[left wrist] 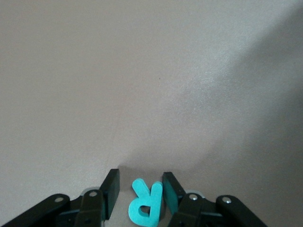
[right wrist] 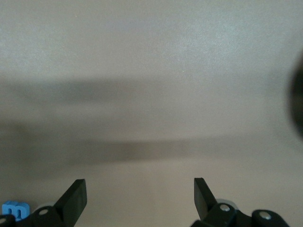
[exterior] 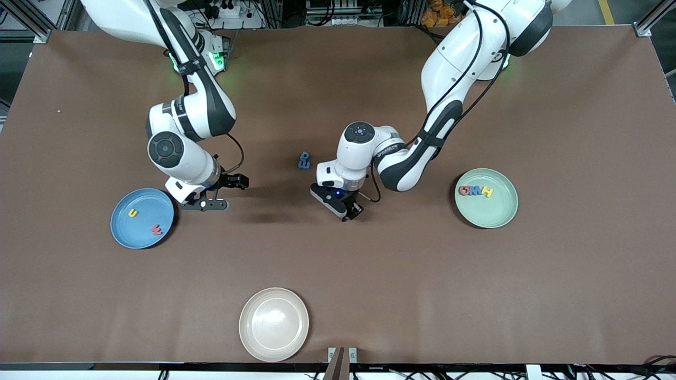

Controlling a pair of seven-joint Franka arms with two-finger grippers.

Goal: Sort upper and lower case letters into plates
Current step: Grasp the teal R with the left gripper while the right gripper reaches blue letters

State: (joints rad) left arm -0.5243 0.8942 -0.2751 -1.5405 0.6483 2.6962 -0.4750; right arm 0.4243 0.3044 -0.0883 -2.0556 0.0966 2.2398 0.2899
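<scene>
- Left wrist view is showing the left pincer with the teal R sitting between its two fingers; one finger seems to be touching the letter, and whether it is gripped or lifted I cannot tell.
- Judging by the plates, this capital is heading for the pale green plate, which is already holding the red G, blue M and yellow H.
- Right pincer is hanging wide open and empty just beside the blue plate, probably waiting.
- That plate is carrying the yellow u and red w, so lower case is collecting there.
- Two blue letters are lying on the brown surface near the left arm's wrist, not yet sorted.
- Beige plate is sitting bare, nearest the front camera; nothing is blocking the way to the green plate.
</scene>
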